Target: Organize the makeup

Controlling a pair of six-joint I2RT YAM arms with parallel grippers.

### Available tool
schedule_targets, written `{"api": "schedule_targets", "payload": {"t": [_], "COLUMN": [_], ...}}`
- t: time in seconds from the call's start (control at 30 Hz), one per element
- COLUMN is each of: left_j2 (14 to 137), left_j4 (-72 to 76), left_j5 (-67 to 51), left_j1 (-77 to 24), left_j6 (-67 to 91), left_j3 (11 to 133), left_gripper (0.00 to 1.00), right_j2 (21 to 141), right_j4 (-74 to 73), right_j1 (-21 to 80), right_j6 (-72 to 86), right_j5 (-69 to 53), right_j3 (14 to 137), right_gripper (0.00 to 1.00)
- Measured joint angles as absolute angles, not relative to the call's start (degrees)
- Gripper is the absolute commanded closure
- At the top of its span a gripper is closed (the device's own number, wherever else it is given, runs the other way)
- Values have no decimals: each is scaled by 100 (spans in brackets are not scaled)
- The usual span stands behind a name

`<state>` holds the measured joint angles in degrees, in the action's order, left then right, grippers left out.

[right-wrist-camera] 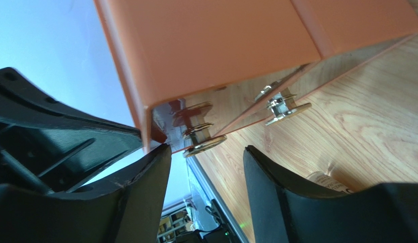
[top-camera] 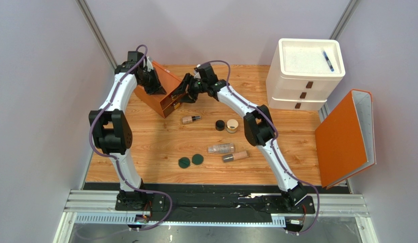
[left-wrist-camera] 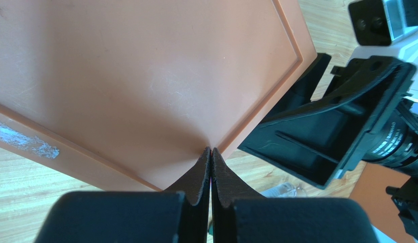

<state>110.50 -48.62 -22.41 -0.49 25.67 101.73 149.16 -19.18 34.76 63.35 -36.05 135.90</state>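
The makeup lies loose on the wooden table: a small beige bottle (top-camera: 191, 119), a black round cap (top-camera: 220, 125), a tan jar (top-camera: 232, 125), a clear bottle (top-camera: 221, 148), a beige bottle (top-camera: 235, 156) and two dark-green discs (top-camera: 184, 162) (top-camera: 197, 159). My left gripper (left-wrist-camera: 211, 152) is shut and empty, its tips against the top of the orange drawer box (left-wrist-camera: 145, 76). At the box's drawer front my right gripper (right-wrist-camera: 208, 162) stands open. A brass knob (right-wrist-camera: 205, 145) sits just ahead of its tips, nearer the left finger. A bottle (right-wrist-camera: 330, 179) peeks out behind the right finger.
The orange drawer box (top-camera: 160, 93) stands at the back left and carries a second brass knob (right-wrist-camera: 287, 112). A white drawer unit (top-camera: 304, 76) with a blue pen (top-camera: 328, 61) on top stands at the back right. An orange folder-like case (top-camera: 347, 136) leans at the right edge.
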Motion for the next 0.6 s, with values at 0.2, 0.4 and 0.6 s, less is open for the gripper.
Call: {"api": "schedule_targets", "payload": {"t": [0.2,0.4,0.6], "left_j2": [11061,11074,11076], "left_j4": [-4862,-4858,-4858], "left_j5": [-2259,-2290,-2285], "left_j1": [-49,-43,-43], "left_j6": [2569,2582,2589], "left_j3": [10175,10175,10175], "left_gripper": [100,100,100], "right_j2": [14918,14908,14796], "right_j4": [-2412,-2508,-2663], "right_j1": [3581,3590,3586], "right_j6": [6082,5909,5787], "right_j5": [-3299,-3275,-3262], "right_j3": [13635,13760,13701], "right_gripper": [51,78,84]}}
